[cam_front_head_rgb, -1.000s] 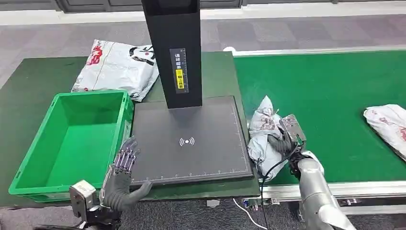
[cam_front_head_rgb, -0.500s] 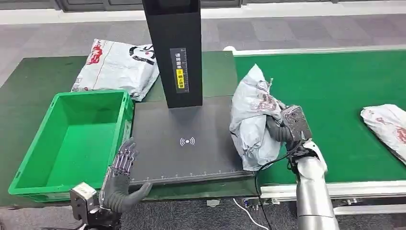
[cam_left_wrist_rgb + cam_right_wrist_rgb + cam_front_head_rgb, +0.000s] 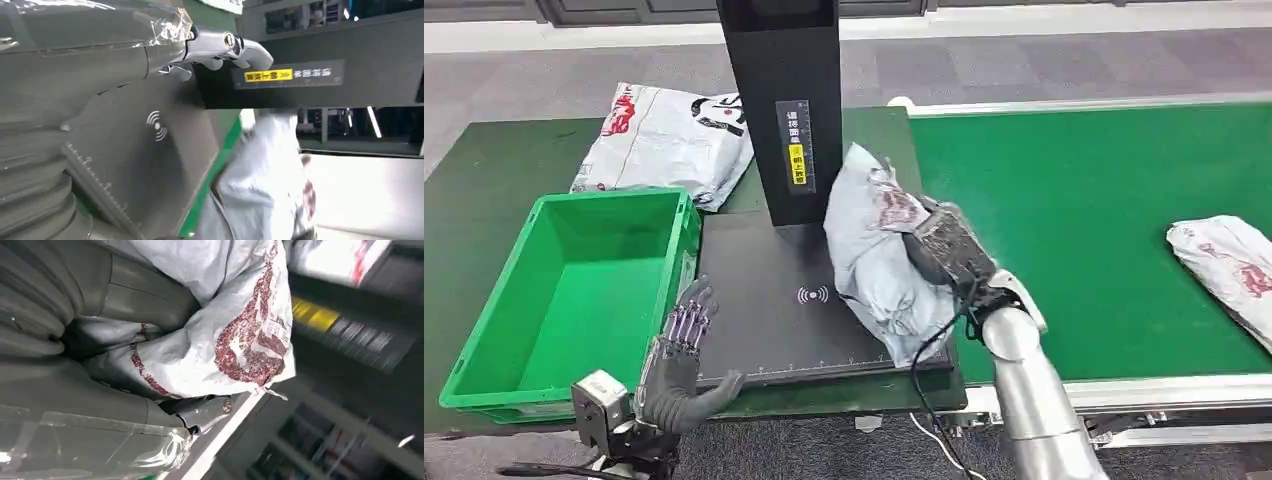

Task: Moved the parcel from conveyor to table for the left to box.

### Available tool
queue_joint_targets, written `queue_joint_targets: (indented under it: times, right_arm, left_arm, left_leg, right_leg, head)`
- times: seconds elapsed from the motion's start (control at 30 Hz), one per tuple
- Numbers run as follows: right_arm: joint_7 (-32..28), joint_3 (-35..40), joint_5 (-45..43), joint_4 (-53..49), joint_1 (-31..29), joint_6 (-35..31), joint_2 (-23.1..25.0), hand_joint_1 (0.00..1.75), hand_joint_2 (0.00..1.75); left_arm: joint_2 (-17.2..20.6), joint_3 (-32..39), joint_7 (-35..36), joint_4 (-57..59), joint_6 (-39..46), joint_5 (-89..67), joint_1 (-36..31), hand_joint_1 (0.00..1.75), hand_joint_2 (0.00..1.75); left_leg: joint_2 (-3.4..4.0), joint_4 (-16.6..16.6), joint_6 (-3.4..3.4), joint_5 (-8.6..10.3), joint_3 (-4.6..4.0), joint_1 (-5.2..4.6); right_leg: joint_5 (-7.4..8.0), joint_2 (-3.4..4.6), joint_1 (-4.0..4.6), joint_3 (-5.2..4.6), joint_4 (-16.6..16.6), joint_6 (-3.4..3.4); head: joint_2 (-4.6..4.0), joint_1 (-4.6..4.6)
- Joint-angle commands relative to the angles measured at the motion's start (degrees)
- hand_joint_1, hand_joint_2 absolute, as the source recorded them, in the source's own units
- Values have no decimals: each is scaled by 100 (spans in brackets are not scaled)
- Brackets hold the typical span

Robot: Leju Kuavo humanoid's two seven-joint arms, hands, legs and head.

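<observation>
I see a black flat scan pad point(image 3: 774, 300) on the dark green top. It has a small white wave sign point(image 3: 813, 295) in its middle and little white tick marks along its edges. A tall black post point(image 3: 786, 105) stands at the back of the pad. The post has a yellow sticker point(image 3: 798, 158) with white writing around it. Behind the post, to the left, a white and grey mail bag point(image 3: 664, 135) with red and black print lies flat. Far off is a grey floor point(image 3: 1044, 60).
</observation>
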Motion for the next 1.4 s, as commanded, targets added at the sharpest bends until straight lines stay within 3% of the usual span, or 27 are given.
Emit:
queue_joint_targets:
  times: [0.03,0.17,0.37,0.4,0.43,0.7,0.73,0.9,1.07,1.23,1.33,1.4]
  right_arm:
    - [227,960,-134,3948,-2000,-374,661,175,175]
    - [273,938,-146,5088,-2382,-534,773,175,175]
    - [518,997,-31,5568,-2498,-678,835,175,175]
    - [518,997,-31,5568,-2498,-678,835,134,175]
    - [570,1001,0,5611,-2499,-698,838,2,175]
    - [567,1021,18,5649,-2439,-636,825,0,175]
    - [565,1005,11,5615,-2432,-604,822,0,0]
    - [500,901,-62,5490,-2409,-483,771,0,0]
    - [-71,633,-456,5192,-2338,-77,729,0,0]
    - [-200,588,-544,5020,-2290,-67,737,0,0]
    - [-645,522,-912,4072,-2007,-44,697,0,0]
    - [-616,664,-1108,2676,-1484,-97,568,0,0]
  left_arm:
    - [111,-149,80,437,-102,96,-358,0,175]
    - [127,-289,137,561,-104,178,-502,0,175]
    - [102,-313,174,530,-83,253,-533,0,175]
    - [102,-313,174,530,-83,253,-533,0,175]
    - [98,-308,192,513,-86,261,-529,0,175]
    - [110,-291,202,536,-91,266,-549,0,175]
    - [110,-285,207,555,-95,270,-566,0,175]
    - [95,-310,220,610,-115,275,-635,0,175]
    - [94,-294,194,678,-116,271,-605,0,175]
    - [92,-269,176,664,-112,264,-573,0,175]
    - [47,-161,103,640,-33,213,-481,0,175]
    - [42,-71,67,524,45,182,-362,0,175]
  left_leg:
    - [45,-16,-3,3,27,4]
    - [9,-5,-4,7,14,5]
    - [1,-13,-1,9,20,3]
    - [-4,-8,-1,9,14,6]
    - [-6,-5,-2,8,11,2]
    - [-13,-7,-2,13,10,5]
    - [-10,-15,-2,16,15,7]
    - [-13,-12,-1,15,14,4]
    - [-13,-5,-1,12,9,2]
    - [-13,-10,-2,13,14,3]
    - [-10,-4,-1,12,7,6]
    - [-9,-3,-1,11,6,6]
  right_leg:
    - [18,48,4,12,-16,-6]
    - [8,12,6,9,-4,-6]
    - [8,4,5,18,-12,-6]
    - [7,-2,8,16,-11,-6]
    - [4,-3,3,10,-4,-6]
    - [8,-10,7,12,-9,-7]
    - [13,-7,10,17,-18,-8]
    - [11,-10,7,14,-14,-6]
    - [8,-10,5,8,-7,-4]
    - [9,-7,6,13,-12,-6]
    - [10,-6,8,7,-8,-5]
    - [10,-4,8,6,-9,-5]
  head:
    - [0,0]
    - [0,0]
    - [0,0]
    - [0,0]
    - [0,0]
    - [0,0]
    - [0,0]
    - [0,0]
    - [0,0]
    - [0,0]
    - [0,0]
    - [0,0]
